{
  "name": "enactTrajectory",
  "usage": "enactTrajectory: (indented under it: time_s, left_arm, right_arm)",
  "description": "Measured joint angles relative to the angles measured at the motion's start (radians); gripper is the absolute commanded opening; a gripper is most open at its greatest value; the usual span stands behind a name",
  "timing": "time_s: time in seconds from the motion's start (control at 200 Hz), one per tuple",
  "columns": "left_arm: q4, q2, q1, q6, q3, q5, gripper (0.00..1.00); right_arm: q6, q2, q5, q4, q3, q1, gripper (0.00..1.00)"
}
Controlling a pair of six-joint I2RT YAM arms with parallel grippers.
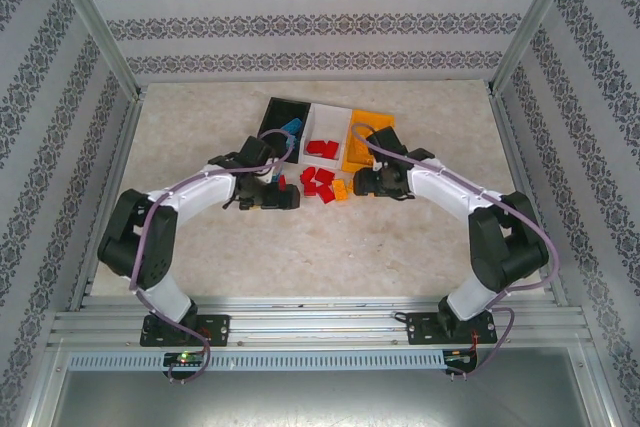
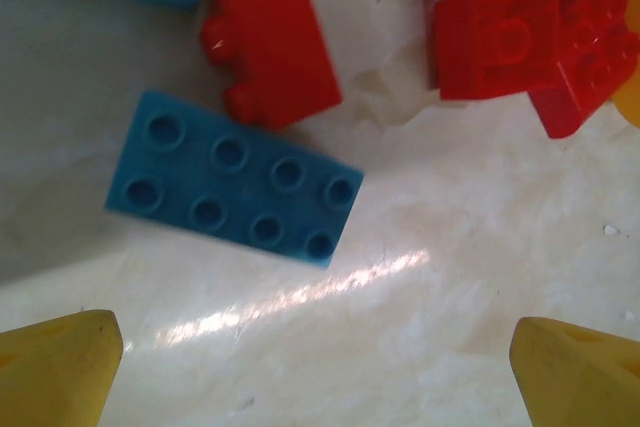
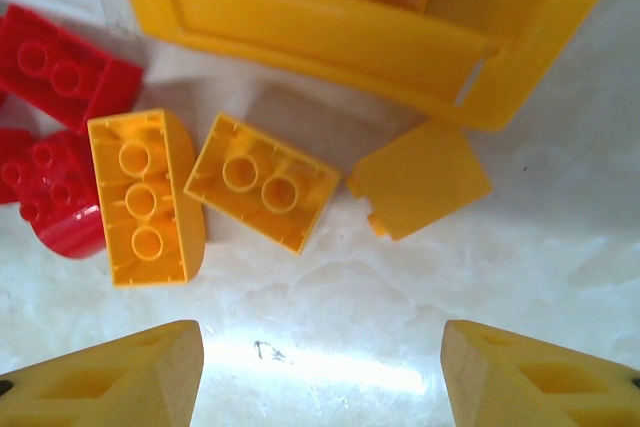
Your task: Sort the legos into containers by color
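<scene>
My left hand (image 2: 320,372) hangs wide open over a blue lego (image 2: 232,179) lying studs-up on the counter (image 2: 430,277), with red legos (image 2: 500,42) just beyond it. My right hand (image 3: 320,372) is open and empty over three orange legos (image 3: 265,194) lying on the counter just beside the orange bin (image 3: 330,32), which has another orange lego inside.
</scene>
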Motion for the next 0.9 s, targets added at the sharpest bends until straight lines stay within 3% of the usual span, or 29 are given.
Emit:
enactTrajectory:
  time_s: [0.39,0.899]
  left_arm:
    - [-0.069,0.154,-0.054,0.113,0.164,-0.175,0.9]
    - [-0.084,0.174,-0.072,0.139,0.18,-0.251,0.89]
  right_arm:
    - [0.035,-0.064,-0.016,0.043,-0.078,0.033,0.65]
    - [0.047,-0.064,-0.019,0.072,-0.115,0.065,0.65]
